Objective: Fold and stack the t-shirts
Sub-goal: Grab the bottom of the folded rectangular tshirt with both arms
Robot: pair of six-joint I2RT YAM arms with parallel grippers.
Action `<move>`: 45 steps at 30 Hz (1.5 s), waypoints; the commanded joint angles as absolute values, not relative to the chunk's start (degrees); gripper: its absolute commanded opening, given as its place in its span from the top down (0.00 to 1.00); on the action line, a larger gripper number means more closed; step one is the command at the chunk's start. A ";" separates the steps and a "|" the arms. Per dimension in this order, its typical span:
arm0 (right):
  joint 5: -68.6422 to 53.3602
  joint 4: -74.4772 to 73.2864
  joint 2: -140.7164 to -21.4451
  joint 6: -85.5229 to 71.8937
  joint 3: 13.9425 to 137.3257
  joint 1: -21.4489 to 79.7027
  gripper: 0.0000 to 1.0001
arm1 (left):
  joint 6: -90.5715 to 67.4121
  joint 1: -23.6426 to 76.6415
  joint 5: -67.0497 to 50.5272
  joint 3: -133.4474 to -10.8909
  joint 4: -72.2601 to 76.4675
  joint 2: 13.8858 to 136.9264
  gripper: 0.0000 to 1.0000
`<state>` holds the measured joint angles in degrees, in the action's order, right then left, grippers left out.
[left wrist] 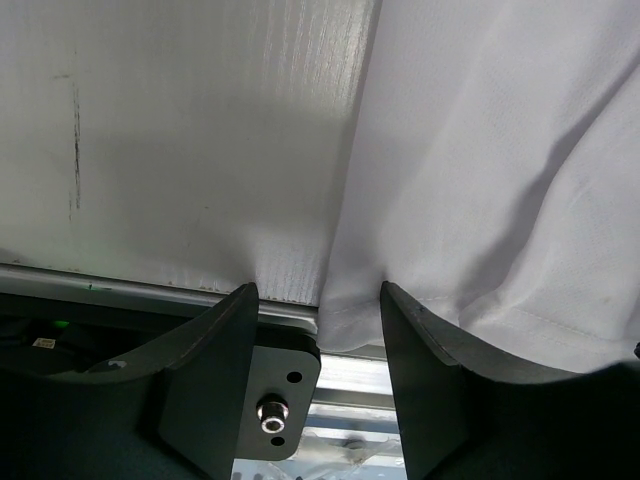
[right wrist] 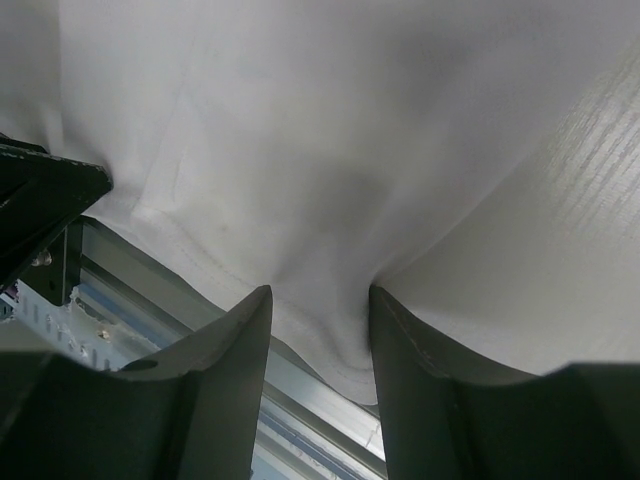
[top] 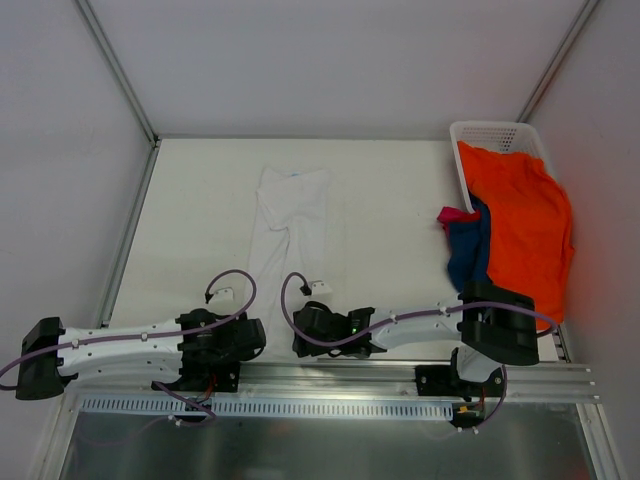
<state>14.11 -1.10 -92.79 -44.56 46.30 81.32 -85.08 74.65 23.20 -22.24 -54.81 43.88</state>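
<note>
The white t-shirt lies as a long strip down the middle of the table, its hem at the near edge. Both grippers are at that hem. In the left wrist view my left gripper stands part open, with the hem's left corner between its fingers and against the right one. My right gripper is also part open, and the hem bunches into a fold between its fingers. From above, the left gripper and right gripper face each other. The orange t-shirt, the navy one and the magenta one hang from the basket.
A white lattice basket stands at the back right, against the right wall. The metal rail runs along the table's near edge just under both grippers. A grey scuff mark shows on the table left of the shirt.
</note>
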 commanded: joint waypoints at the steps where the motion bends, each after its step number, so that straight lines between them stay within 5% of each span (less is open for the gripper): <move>1: 13.62 -4.13 -94.31 -45.62 47.11 81.65 0.53 | -85.87 75.15 25.05 -20.48 -50.89 44.65 0.48; 8: 16.61 -10.62 -92.56 -47.28 47.37 83.23 0.51 | -85.69 75.06 25.40 -20.13 -50.10 45.18 0.50; 11: 17.75 -12.82 -91.76 -48.16 47.37 84.11 0.94 | -85.61 75.15 25.75 -20.13 -49.83 45.00 0.52; 12: 18.01 -13.96 -91.32 -48.51 47.29 84.29 0.99 | -85.61 75.15 25.84 -20.13 -49.66 45.09 0.53; 24: 20.39 -19.07 -91.93 -49.05 49.21 85.52 1.00 | -83.67 75.15 27.33 -21.71 -48.25 47.63 0.73; 33: 21.00 -20.30 -94.57 -47.20 53.87 85.34 0.99 | -82.27 75.15 27.69 -22.85 -48.16 46.50 0.99; 45: 25.05 -30.93 -92.64 -44.56 62.31 83.59 1.00 | -75.59 75.06 29.79 -31.02 -48.16 46.76 1.00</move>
